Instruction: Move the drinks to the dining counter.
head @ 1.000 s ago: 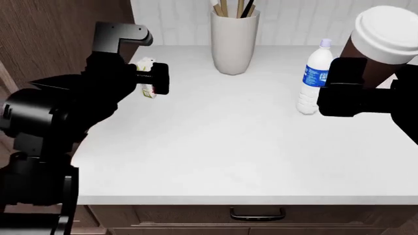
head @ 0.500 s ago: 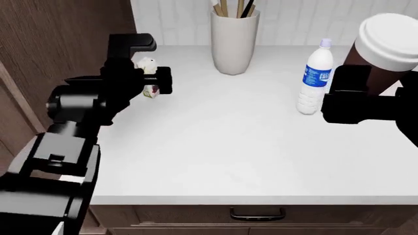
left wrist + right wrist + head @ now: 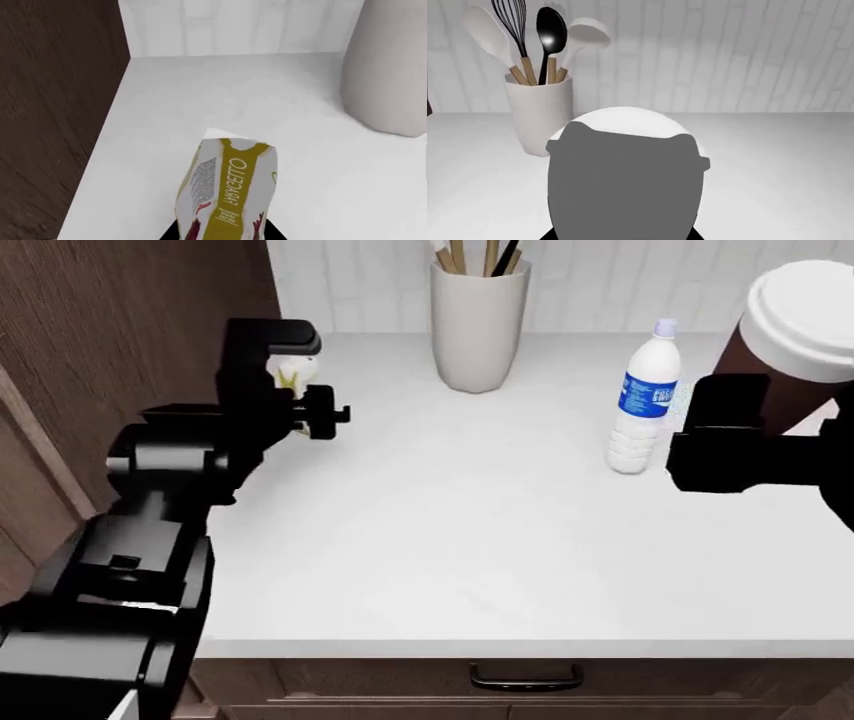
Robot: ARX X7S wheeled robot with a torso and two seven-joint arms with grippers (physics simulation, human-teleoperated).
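A: Head view, please.

B: My left gripper (image 3: 296, 400) pinches the small carton (image 3: 290, 373), its jaws pressed on the carton's sides and holding it above the white bench (image 3: 467, 530), near the dark wood wall. Against the frame half a second ago, the carton sits higher and the arm has swung slightly away from that wall. My right gripper (image 3: 727, 440) has its jaws clamped on the brown coffee cup (image 3: 790, 325), raised clear of the bench; it has drifted slightly to the right. The water bottle (image 3: 643, 398) stands upright on the bench just beside that gripper, unmoved. The beige vase (image 3: 478, 325) of utensils stands at the back.

A: Left wrist view?

B: The carton (image 3: 228, 192) fills the foreground, yellow-green print facing the camera, tilted, with bare bench (image 3: 220, 100) beyond it and the vase (image 3: 390, 70) at the edge.

A: Right wrist view?

B: The cup's white lid (image 3: 627, 122) and dark body block the centre; the vase (image 3: 539, 112) holds a whisk and spoons behind it.
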